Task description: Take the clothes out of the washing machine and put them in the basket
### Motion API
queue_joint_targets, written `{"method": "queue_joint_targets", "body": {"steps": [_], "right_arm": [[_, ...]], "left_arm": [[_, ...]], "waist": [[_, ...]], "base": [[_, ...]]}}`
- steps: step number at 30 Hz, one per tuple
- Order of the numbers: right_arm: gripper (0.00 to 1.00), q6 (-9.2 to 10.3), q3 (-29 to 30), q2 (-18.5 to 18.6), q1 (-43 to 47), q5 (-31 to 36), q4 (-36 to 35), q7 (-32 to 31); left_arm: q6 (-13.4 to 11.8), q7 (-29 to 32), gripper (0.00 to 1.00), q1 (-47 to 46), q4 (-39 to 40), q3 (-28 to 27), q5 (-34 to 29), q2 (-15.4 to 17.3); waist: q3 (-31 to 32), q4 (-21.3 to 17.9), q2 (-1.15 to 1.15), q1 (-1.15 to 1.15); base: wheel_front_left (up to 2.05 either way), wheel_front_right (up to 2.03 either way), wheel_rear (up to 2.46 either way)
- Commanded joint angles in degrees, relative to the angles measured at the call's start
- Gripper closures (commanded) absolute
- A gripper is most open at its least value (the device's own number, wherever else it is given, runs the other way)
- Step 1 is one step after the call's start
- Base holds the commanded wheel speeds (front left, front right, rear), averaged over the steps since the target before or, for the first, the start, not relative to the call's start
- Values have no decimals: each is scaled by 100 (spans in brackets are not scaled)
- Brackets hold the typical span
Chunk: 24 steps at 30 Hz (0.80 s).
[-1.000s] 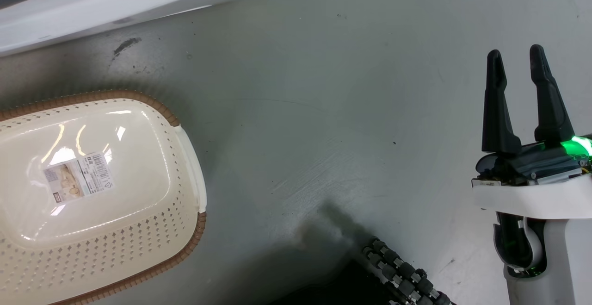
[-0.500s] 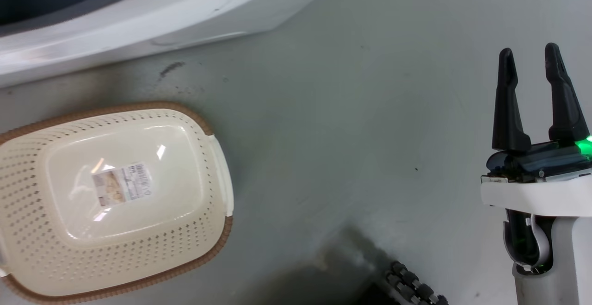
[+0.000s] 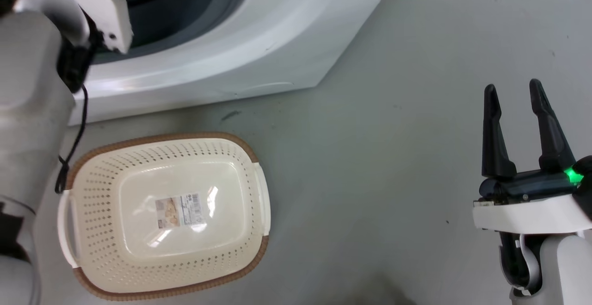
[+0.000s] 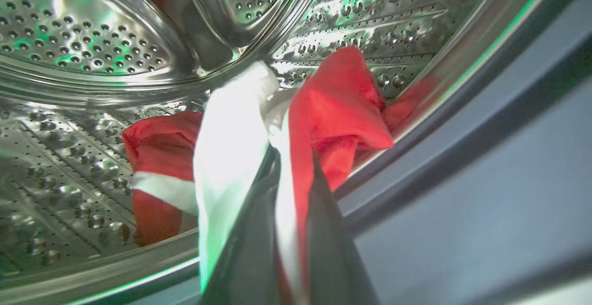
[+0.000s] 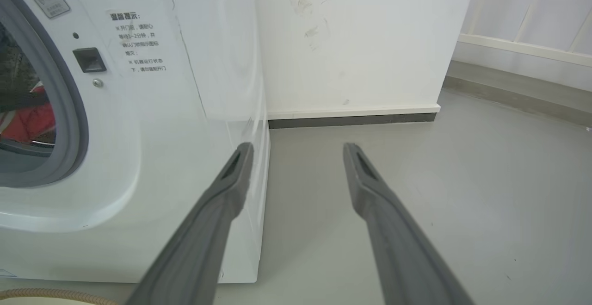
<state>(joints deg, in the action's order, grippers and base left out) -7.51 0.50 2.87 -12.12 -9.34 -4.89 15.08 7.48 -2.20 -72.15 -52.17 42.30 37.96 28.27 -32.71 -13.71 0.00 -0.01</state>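
the clothes (image 4: 337,110), a red garment with white stripes, lie bunched low in the steel drum (image 4: 83,41) of the washing machine (image 3: 222,64), close to the grey lip of the porthole (image 4: 462,124). the left gripper (image 4: 293,157) is inside with them, its two dark fingers drawn close together on a fold of red and white fabric, so it looks to be pinching the garment. the step in hand appears to be the pull-out: grasp made, cloth not yet out of the drum. the basket (image 3: 162,138) stands empty on the floor (image 3: 370,157) just in front of the machine, below the opening. the next move likely calls for drawing the arm back over the door lip without snagging the cloth, then swinging down over the basket before letting go. the right gripper (image 3: 513,96) hangs well off to the side with fingers spread and nothing between them. the left wrist view gives the grip itself, which the head view hides behind the pale forearm; the head view gives the basket's place. the right wrist view catches a red patch through the porthole.
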Motion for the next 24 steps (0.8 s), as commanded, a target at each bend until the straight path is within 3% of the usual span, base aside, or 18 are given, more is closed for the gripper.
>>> {"method": "queue_joint_targets", "body": {"steps": [1, 6, 14, 24], "right_arm": [[0, 4, 17, 1, 79, 40, 21, 14], [0, 4, 51, 0, 283, 158, 78, 14], [0, 4, 32, 1, 654, 297, 179, 14], [0, 4, 33, 1, 1100, 418, 223, 13]], "left_arm": [[-34, -112, 100, 162, 60, 5, 18, -64], [-175, -565, 100, 811, 410, 20, 122, -248], [-524, -977, 100, 1770, 1328, 37, 206, -248], [-1293, -946, 100, 3035, 3354, -57, 272, 349]], "waist": [[296, 177, 0, 1], [718, 357, 0, 1], [1463, 627, 0, 1], [2230, 956, 0, 1]], "base": [[0, 0, 0], [0, 0, 0], [0, 0, 0], [0, 0, 0]]}}
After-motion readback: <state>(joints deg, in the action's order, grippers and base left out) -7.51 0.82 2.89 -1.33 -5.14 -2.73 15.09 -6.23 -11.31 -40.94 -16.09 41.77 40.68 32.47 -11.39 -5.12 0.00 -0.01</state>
